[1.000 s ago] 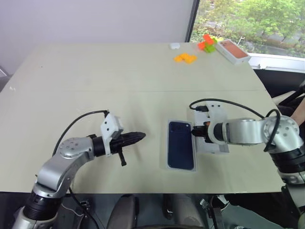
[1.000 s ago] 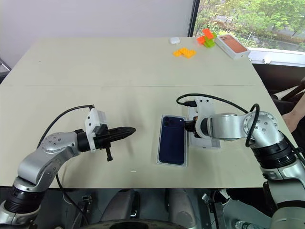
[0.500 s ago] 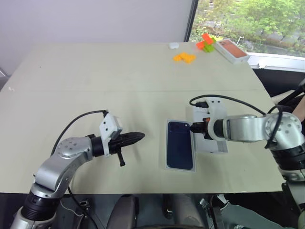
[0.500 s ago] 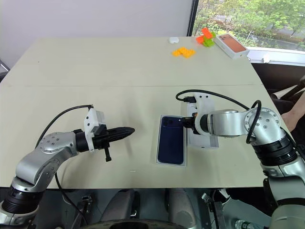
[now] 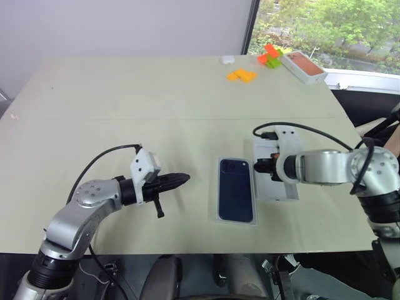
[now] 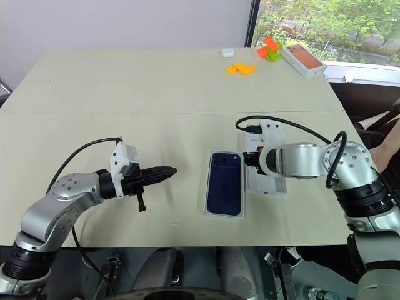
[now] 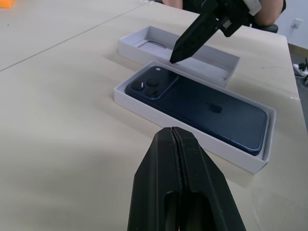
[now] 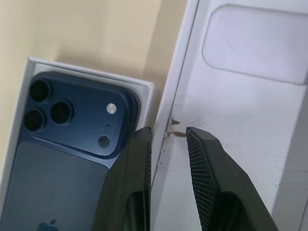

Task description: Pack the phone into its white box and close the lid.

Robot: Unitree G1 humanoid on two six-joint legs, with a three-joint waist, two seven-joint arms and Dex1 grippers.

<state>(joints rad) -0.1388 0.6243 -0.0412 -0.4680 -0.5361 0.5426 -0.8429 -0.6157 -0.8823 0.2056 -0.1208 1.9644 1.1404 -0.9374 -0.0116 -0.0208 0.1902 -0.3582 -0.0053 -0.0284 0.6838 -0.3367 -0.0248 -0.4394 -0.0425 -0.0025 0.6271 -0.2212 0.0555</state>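
Note:
The dark navy phone (image 5: 236,197) lies camera-side up inside the white box (image 7: 192,137), near the table's front edge. Right beside it, on the right, the lid (image 5: 278,190) lies with its pale inside facing up. My right gripper (image 8: 168,131) points down at the lid's wall nearest the box. Its fingers (image 8: 139,178) stand a little apart, one on each side of that wall. My left gripper (image 5: 186,178) is shut and holds nothing. It hovers to the left of the box, pointing toward it.
An orange-red-topped box (image 5: 304,66), red and green blocks (image 5: 270,57), orange blocks (image 5: 242,75) and a small white object (image 5: 228,60) sit at the far right corner. A person's hand (image 6: 382,147) shows at the right edge.

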